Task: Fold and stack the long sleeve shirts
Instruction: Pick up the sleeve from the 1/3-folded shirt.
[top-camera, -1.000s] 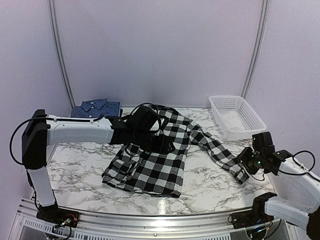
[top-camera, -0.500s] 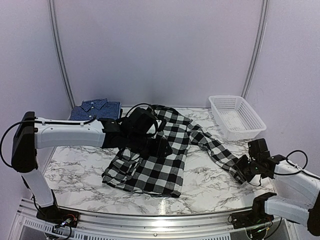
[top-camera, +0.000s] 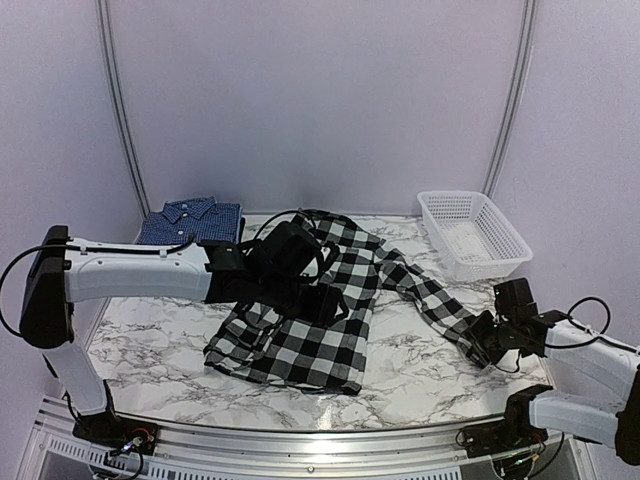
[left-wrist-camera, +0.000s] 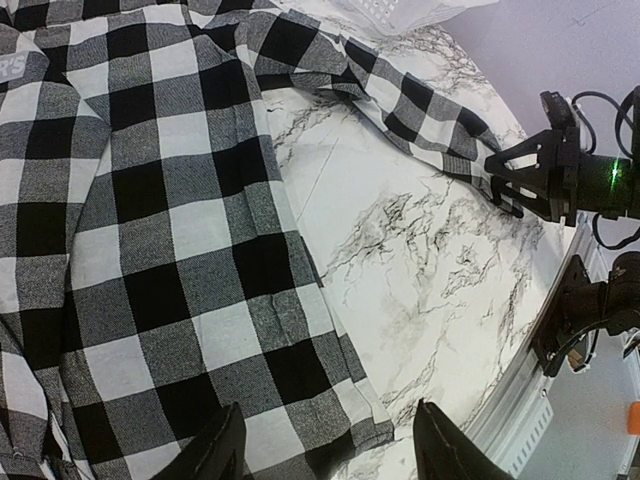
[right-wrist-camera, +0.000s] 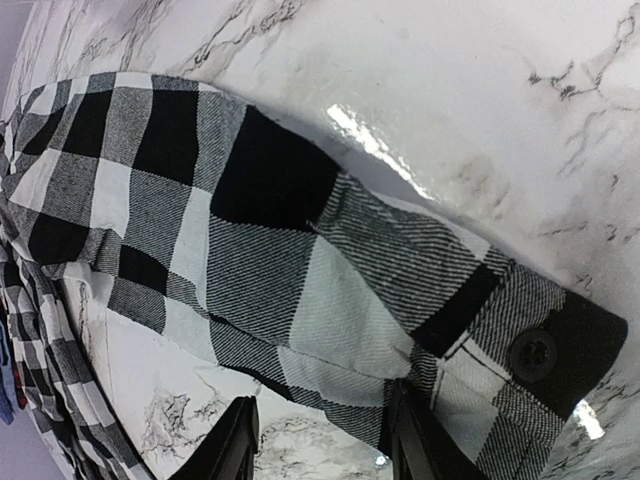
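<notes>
Stretching toward four o'clock from the checked shirt (top-camera: 300, 350) spread on the marble surface (top-camera: 420, 372), its long sleeve (top-camera: 435, 300) ends at the nearer right jaws, straddling the cuff (right-wrist-camera: 545, 335), grip impossible to tell; left jaws hover released over the body.

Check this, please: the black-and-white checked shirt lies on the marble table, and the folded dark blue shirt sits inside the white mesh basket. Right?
No. In the top external view the folded dark blue shirt sits on the marble table, at its far left corner, not inside the white mesh basket. The rest is correct.
</notes>
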